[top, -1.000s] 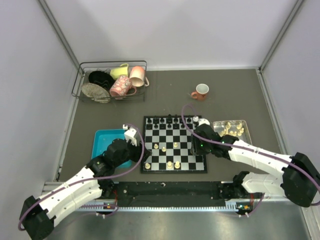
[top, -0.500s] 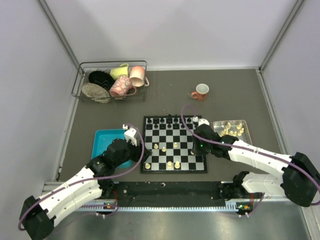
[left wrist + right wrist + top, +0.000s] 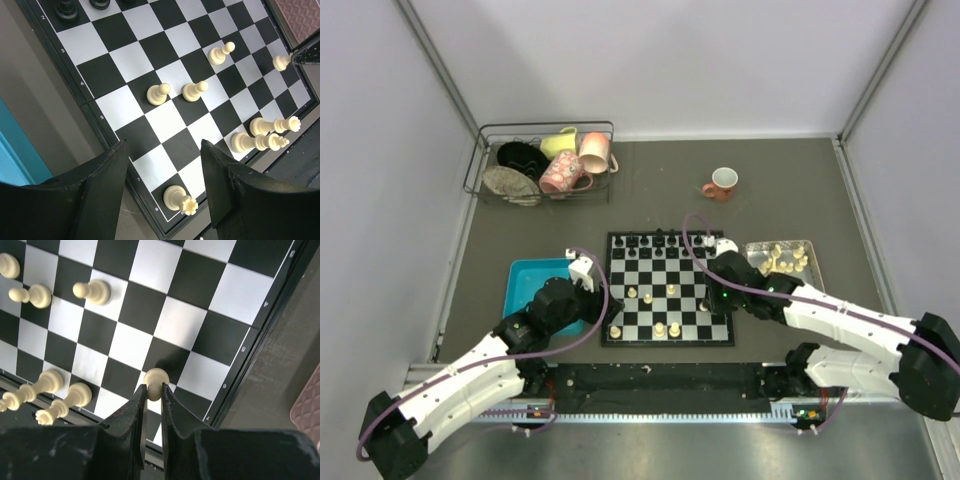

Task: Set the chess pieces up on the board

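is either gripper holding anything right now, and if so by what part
The right gripper pinches a cream pawn by its round head, over the board near its edge. The left gripper is open and holds nothing.

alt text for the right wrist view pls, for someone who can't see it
The right pincer is shut on a cream pawn, close to the black border of the black-and-white board. Other cream pieces sit on squares further left, two of them tall ones near the bottom edge of the view.
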